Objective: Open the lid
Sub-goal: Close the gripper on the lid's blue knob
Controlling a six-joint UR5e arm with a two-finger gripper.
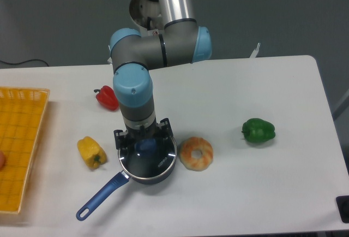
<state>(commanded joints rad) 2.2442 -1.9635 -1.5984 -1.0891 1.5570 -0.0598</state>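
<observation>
The white table (pixel 283 100) carries everything; a yellow basket (pixel 19 138) sits at its left edge; the arm (pixel 158 46) reaches down over the dark blue saucepan (pixel 147 166), handle (pixel 101 196) pointing toward the near-left. The gripper (pixel 145 138) hangs directly over the lid (pixel 155 158), which lies on the saucepan; whether its fingers grip the blue knob (pixel 146 147) I cannot tell. Around it: a doughnut-like piece (pixel 196 153), green pepper (pixel 258 131), yellow pepper (pixel 91 152), red pepper (pixel 107 97).

Even, bright overhead light is falling on the white table (pixel 262 84); soft shadows are sitting close under objects. Faint glare is showing on the lid (pixel 155 152). The picture is looking slightly soft throughout.
</observation>
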